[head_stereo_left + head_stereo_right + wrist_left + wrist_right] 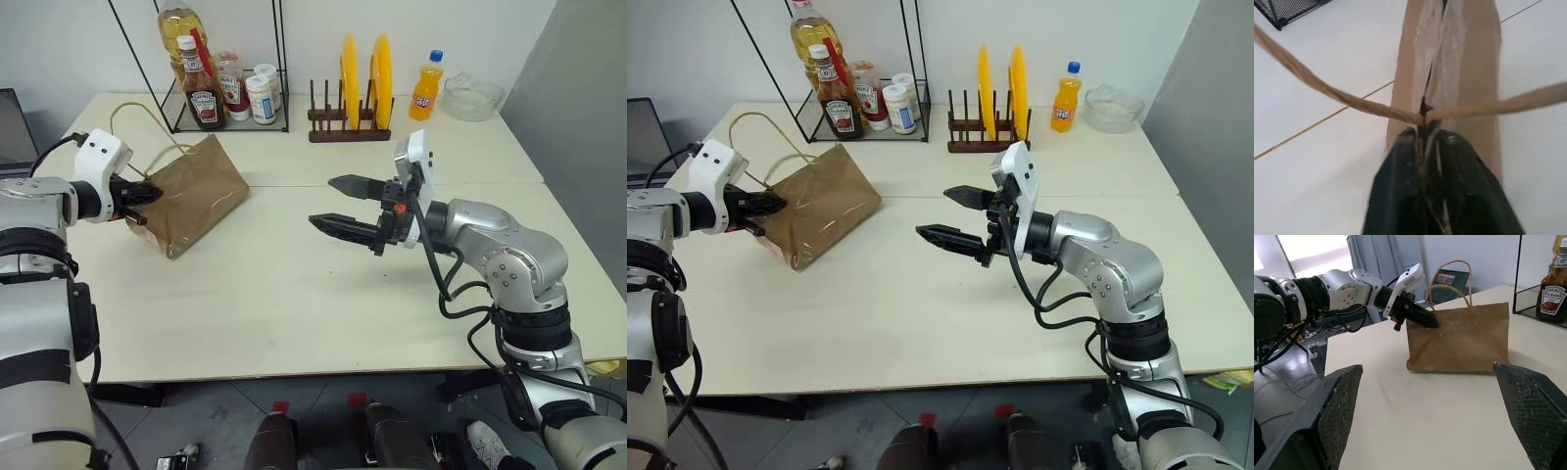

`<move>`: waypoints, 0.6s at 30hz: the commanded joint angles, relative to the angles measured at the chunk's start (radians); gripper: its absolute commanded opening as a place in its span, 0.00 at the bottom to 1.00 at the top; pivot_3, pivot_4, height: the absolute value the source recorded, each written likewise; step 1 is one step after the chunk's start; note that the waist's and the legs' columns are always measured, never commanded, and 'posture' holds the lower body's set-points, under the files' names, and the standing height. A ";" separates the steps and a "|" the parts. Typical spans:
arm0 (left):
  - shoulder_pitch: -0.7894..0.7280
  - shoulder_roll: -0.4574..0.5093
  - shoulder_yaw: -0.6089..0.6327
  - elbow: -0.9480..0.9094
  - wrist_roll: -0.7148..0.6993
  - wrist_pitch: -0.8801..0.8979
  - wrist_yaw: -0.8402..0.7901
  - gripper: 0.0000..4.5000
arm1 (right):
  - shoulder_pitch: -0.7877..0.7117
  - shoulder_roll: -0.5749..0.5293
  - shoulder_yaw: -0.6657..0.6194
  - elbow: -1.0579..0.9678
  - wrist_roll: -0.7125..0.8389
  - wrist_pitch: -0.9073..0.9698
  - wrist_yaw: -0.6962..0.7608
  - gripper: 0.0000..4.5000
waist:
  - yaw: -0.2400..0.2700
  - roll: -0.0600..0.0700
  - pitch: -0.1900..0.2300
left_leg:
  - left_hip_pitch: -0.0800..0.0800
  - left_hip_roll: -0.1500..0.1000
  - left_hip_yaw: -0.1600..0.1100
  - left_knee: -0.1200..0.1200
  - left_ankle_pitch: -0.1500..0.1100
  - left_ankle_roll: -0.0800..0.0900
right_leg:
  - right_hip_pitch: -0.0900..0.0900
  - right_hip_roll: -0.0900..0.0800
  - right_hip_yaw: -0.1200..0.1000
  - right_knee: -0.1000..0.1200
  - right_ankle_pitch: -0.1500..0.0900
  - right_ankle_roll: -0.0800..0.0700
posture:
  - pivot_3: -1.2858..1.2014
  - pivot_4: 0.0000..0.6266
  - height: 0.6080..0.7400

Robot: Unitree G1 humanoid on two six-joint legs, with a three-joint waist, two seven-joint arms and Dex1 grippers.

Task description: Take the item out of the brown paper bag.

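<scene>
The brown paper bag (201,191) stands crinkled on the left part of the table (294,294), its two cord handles (132,113) looping up behind it. My left gripper (147,193) is shut on the bag's top rim where a handle cord (1327,88) is rooted; the black fingers (1400,186) pinch the paper edge. The right wrist view shows the same grip on the bag (1459,340). My right gripper (323,202) hovers open over the table's middle, pointing at the bag from a good way off. The item is in plain view.
At the back stand a wire rack (230,122) with a ketchup bottle (204,98), an oil bottle and jars, a wooden rack with yellow plates (362,73), an orange soda bottle (425,88) and a glass bowl (472,98). A laptop (12,132) sits at far left.
</scene>
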State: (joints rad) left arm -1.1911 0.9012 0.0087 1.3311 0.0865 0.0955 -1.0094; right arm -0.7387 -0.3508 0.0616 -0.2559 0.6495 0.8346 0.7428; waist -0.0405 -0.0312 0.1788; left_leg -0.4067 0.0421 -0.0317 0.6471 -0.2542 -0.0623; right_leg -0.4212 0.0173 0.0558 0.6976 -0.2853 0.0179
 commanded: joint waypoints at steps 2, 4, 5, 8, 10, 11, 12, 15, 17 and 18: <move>-0.036 -0.002 0.025 -0.032 -0.017 -0.042 -0.055 0.01 | 0.000 -0.024 -0.017 -0.047 -0.001 -0.027 -0.002 1.00 | 0.001 0.000 0.000 | 0.000 0.000 0.000 0.000 0.000 0.000 | 0.000 0.000 0.000 0.000 0.000 0.000 | 0.52 0.24 1.00; -0.054 -0.014 0.030 -0.042 -0.028 -0.048 -0.097 0.01 | 0.005 -0.030 -0.021 -0.052 -0.015 -0.040 -0.020 1.00 | 0.003 0.000 0.000 | 0.000 0.000 0.000 0.000 0.000 0.000 | 0.000 0.000 0.000 0.000 0.000 0.000 | 0.52 0.24 1.00; -0.064 -0.020 0.032 -0.048 -0.033 -0.051 -0.118 0.01 | 0.008 -0.033 -0.026 -0.055 -0.020 -0.047 -0.031 1.00 | 0.005 0.000 0.000 | 0.000 0.000 0.000 0.000 0.000 0.000 | 0.000 0.000 0.000 0.000 0.000 0.000 | 0.52 0.24 1.00; -0.101 -0.058 0.034 -0.070 -0.048 -0.061 -0.201 0.01 | 0.028 -0.042 -0.050 -0.069 -0.036 -0.061 -0.081 1.00 | 0.012 0.000 0.000 | -0.003 -0.001 -0.004 0.002 0.000 0.000 | 0.000 0.000 -0.004 0.000 0.000 0.000 | 0.52 0.24 1.00; -0.119 -0.086 0.031 -0.077 -0.049 -0.071 -0.238 0.01 | 0.044 -0.049 -0.064 -0.082 -0.047 -0.063 -0.110 1.00 | 0.014 0.000 0.000 | -0.008 -0.001 -0.008 0.006 0.000 0.000 | -0.001 -0.001 -0.009 -0.001 0.000 0.000 | 0.52 0.24 1.00; -0.126 -0.102 0.029 -0.078 -0.047 -0.074 -0.250 0.01 | 0.053 -0.053 -0.071 -0.091 -0.050 -0.061 -0.124 1.00 | 0.014 0.000 0.000 | -0.011 0.000 -0.009 0.010 0.000 0.000 | -0.001 -0.001 -0.011 0.000 0.000 0.000 | 0.52 0.24 1.00; -0.133 -0.122 0.026 -0.079 -0.045 -0.078 -0.261 0.01 | 0.066 -0.059 -0.078 -0.104 -0.051 -0.055 -0.137 1.00 | 0.013 0.000 0.000 | -0.012 0.000 -0.009 0.012 0.000 0.000 | -0.001 -0.001 -0.012 0.000 0.000 0.000 | 0.52 0.24 1.00; -0.151 -0.180 0.018 -0.081 -0.038 -0.101 -0.288 0.01 | 0.099 -0.078 -0.097 -0.143 -0.045 -0.037 -0.171 1.00 | 0.011 0.000 0.000 | -0.012 0.000 -0.009 0.013 0.000 0.000 | -0.001 -0.001 -0.012 0.001 0.000 0.000 | 0.52 0.24 1.00; -0.166 -0.234 0.007 -0.075 -0.030 -0.131 -0.305 0.01 | 0.127 -0.092 -0.119 -0.182 -0.027 -0.012 -0.198 1.00 | 0.010 0.000 0.000 | -0.012 -0.001 -0.009 0.013 0.000 0.000 | -0.001 -0.001 -0.012 0.001 0.000 0.000 | 0.52 0.24 1.00; -0.171 -0.262 -0.007 -0.070 -0.017 -0.154 -0.310 0.01 | 0.144 -0.100 -0.131 -0.202 -0.021 -0.001 -0.209 1.00 | 0.011 0.000 0.000 | -0.012 -0.001 -0.010 0.013 0.000 0.000 | -0.001 -0.001 -0.013 0.001 0.000 0.000 | 0.52 0.24 1.00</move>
State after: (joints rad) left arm -1.3067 0.6520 0.0032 1.2991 0.0812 -0.0102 -1.3014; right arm -0.5992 -0.4372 -0.0290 -0.3944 0.6090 0.8225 0.5547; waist -0.0292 -0.0311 0.1789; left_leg -0.4193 0.0415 -0.0416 0.6604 -0.2543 -0.0622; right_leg -0.4219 0.0162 0.0432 0.6986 -0.2852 0.0178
